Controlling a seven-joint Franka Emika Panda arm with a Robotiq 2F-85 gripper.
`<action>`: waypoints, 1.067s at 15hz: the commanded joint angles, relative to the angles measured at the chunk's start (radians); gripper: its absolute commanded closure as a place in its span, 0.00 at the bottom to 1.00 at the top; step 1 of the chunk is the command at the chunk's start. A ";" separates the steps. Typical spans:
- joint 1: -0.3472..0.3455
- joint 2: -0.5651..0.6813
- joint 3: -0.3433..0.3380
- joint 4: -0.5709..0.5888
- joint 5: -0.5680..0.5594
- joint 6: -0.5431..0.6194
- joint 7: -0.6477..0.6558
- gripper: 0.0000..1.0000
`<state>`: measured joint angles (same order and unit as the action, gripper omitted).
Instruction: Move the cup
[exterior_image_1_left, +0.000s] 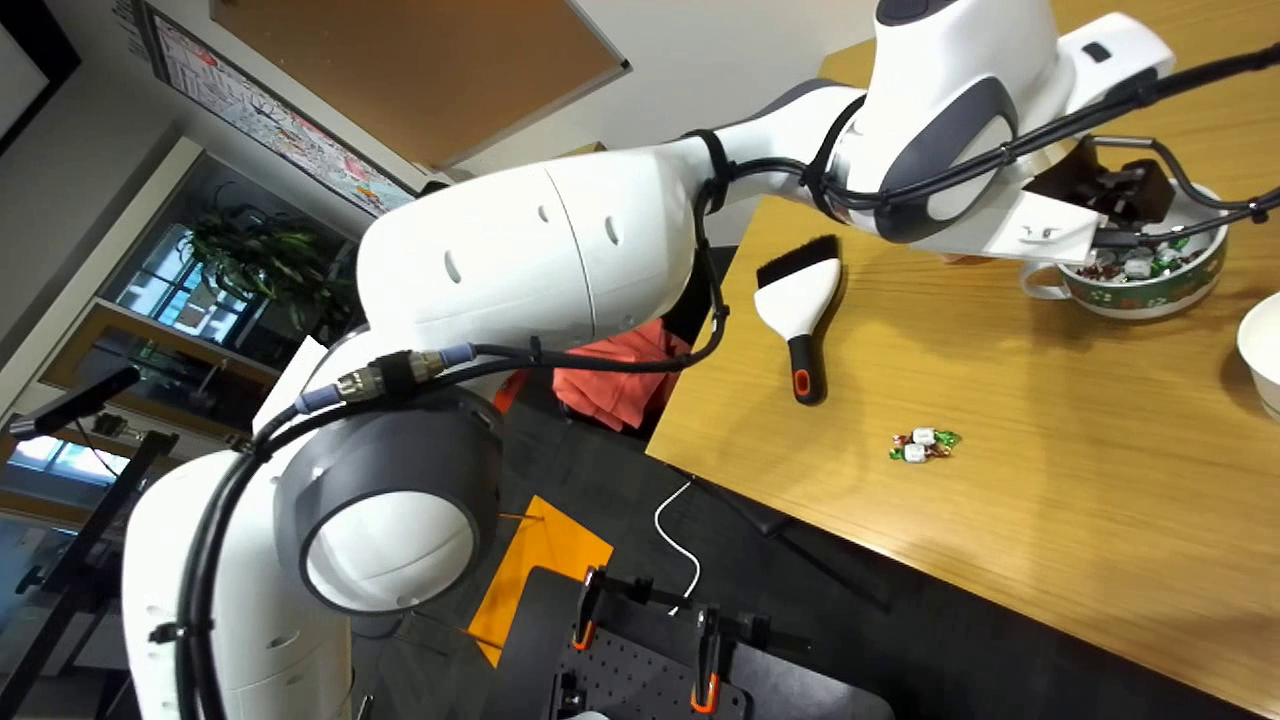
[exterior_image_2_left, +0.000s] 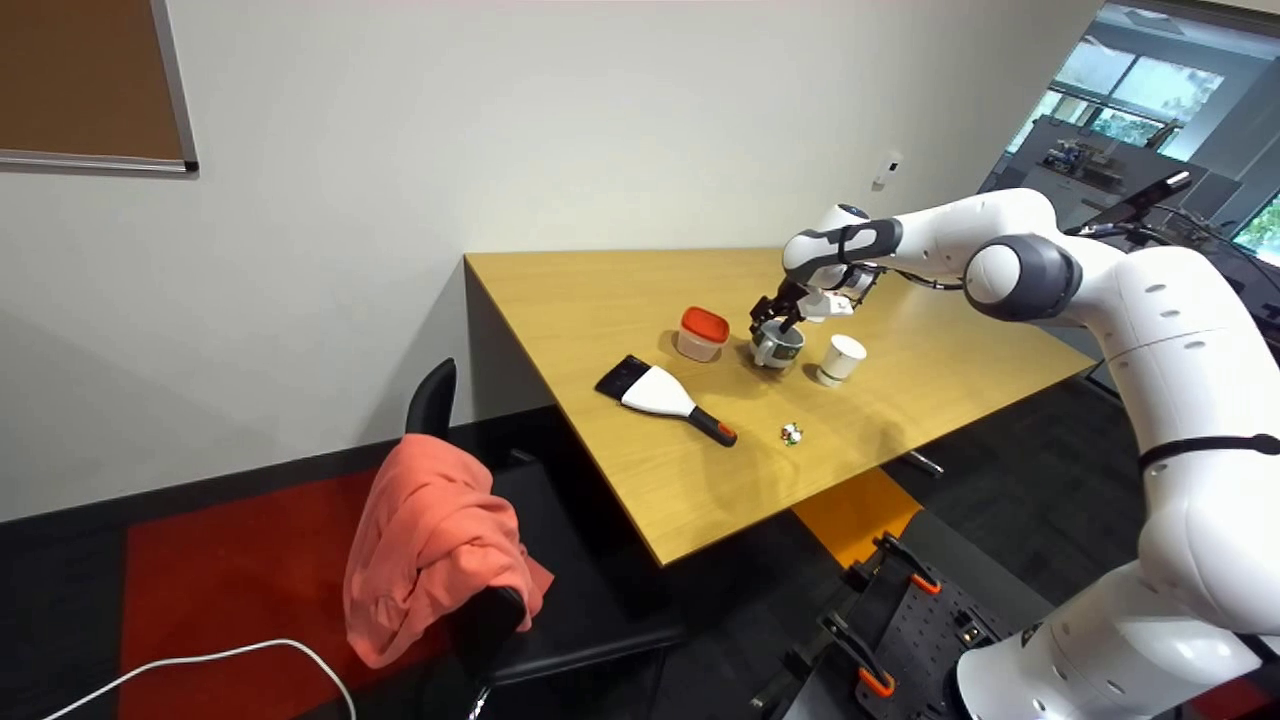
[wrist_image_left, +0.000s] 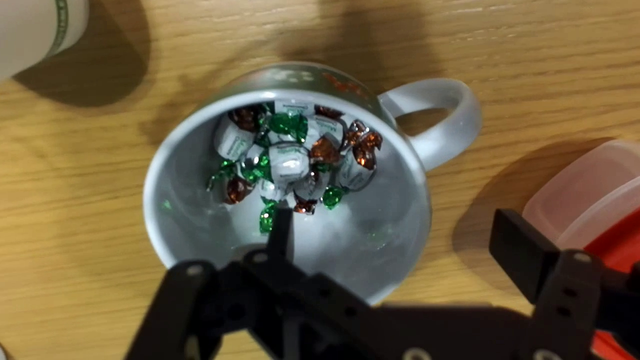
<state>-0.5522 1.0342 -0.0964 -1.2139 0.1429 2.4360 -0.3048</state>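
A wide green-patterned cup (exterior_image_1_left: 1150, 297) with a white handle and white inside stands on the wooden table. It also shows in an exterior view (exterior_image_2_left: 770, 352) and in the wrist view (wrist_image_left: 295, 77). Several wrapped candies (wrist_image_left: 290, 162) lie in it. My gripper (wrist_image_left: 395, 222) is open above the cup, also seen in both exterior views (exterior_image_1_left: 1130, 190) (exterior_image_2_left: 777, 308). In the wrist view one finger is over the cup's inside and the other is outside the rim, beside the handle's side. Nothing is between the fingers except possibly the cup wall below; contact cannot be told.
A white paper cup (exterior_image_2_left: 840, 360) stands beside the patterned cup, also in the wrist view (wrist_image_left: 35, 32). A red-lidded container (exterior_image_2_left: 702, 335) is close on the other side. A brush (exterior_image_1_left: 805, 300) and loose candies (exterior_image_1_left: 925, 445) lie nearer the table edge (exterior_image_2_left: 565, 420).
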 joint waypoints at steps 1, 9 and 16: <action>-0.021 0.064 0.027 0.092 0.010 0.004 0.010 0.00; -0.015 0.111 0.022 0.150 0.009 -0.002 0.009 0.73; -0.009 0.101 0.025 0.152 0.002 -0.018 0.005 0.98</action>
<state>-0.5631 1.1274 -0.0757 -1.0928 0.1426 2.4360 -0.3061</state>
